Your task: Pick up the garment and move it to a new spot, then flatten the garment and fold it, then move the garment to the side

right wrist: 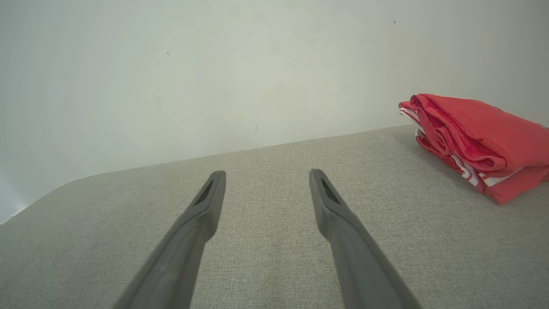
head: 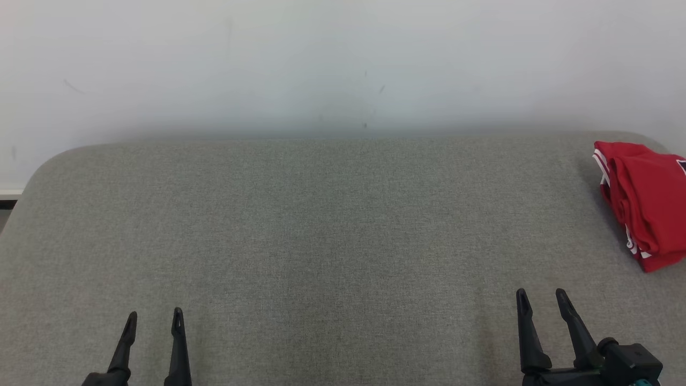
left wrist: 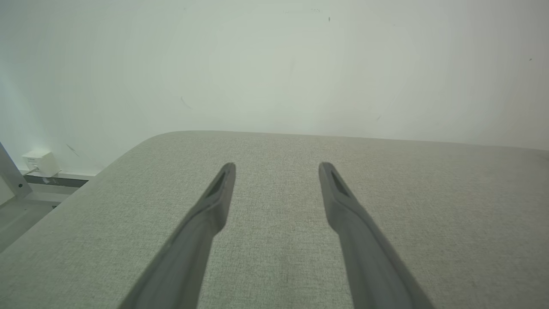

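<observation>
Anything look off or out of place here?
Nothing stands out. The red garment lies folded, somewhat loosely, at the far right of the grey surface. The left gripper and right gripper are open, apart from it.

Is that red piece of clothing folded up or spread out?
Folded up. The red garment sits as a small bundle of stacked layers, with white-trimmed edges showing along its side.

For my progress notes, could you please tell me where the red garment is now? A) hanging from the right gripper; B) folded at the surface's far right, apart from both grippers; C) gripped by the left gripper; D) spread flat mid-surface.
B: the red garment lies folded by the right edge of the grey surface, while the left gripper and right gripper are open and empty.
</observation>
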Available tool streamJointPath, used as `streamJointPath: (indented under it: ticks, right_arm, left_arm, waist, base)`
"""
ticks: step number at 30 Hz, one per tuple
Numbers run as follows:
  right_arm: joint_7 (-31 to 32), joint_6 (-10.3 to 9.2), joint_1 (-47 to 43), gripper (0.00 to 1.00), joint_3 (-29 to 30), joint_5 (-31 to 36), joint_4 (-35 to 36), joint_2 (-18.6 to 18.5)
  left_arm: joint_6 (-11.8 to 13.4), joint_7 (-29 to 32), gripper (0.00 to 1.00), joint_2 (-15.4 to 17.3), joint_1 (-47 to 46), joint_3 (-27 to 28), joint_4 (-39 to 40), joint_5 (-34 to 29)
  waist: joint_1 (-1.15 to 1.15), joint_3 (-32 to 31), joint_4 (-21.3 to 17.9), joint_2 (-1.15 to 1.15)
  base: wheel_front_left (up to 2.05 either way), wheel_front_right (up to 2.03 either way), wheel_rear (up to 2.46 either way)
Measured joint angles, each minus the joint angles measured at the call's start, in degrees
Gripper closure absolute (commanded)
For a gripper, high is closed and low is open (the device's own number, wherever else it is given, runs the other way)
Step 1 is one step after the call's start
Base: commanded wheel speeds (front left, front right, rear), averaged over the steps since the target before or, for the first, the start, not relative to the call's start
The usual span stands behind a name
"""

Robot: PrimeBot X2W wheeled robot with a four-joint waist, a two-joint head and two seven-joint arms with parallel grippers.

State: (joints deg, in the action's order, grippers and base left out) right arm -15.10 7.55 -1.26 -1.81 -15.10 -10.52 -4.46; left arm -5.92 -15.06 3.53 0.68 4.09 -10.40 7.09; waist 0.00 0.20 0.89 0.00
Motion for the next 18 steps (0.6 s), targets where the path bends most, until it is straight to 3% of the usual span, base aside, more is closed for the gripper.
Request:
streamJointPath:
  ticks: [6,7,12,18]
  right_arm:
    - [0.0,0.0,0.0,0.0,-0.2,0.2,-0.2,0.2]
    - [0.0,0.01,0.0,1.0,-0.2,0.1,-0.5,0.2]
    - [0.4,0.01,-1.0,1.0,-0.3,-0.5,-2.7,0.3]
    - [2.3,0.01,-1.0,1.0,0.3,-7.9,-2.9,0.4]
  left_arm:
    - [-0.1,0.0,0.0,-0.1,-0.1,0.2,-0.6,0.1]
    - [-0.1,0.0,1.0,-0.1,0.0,0.2,-0.8,0.0]
    - [-0.1,0.7,1.0,-0.4,0.8,0.2,-3.4,0.6]
    - [-0.1,3.0,1.0,-0.4,0.6,0.6,-3.9,8.5]
  waist:
    - [0.0,-0.3,0.0,0.0]
    - [0.01,-0.3,0.0,0.0]
    - [0.01,-0.3,0.0,0.01]
    - [0.0,-0.3,0.0,0.01]
  base:
    - [0.0,0.0,0.0]
    - [0.0,0.0,0.0]
    - [0.0,0.0,0.0]
    - [0.0,0.0,0.0]
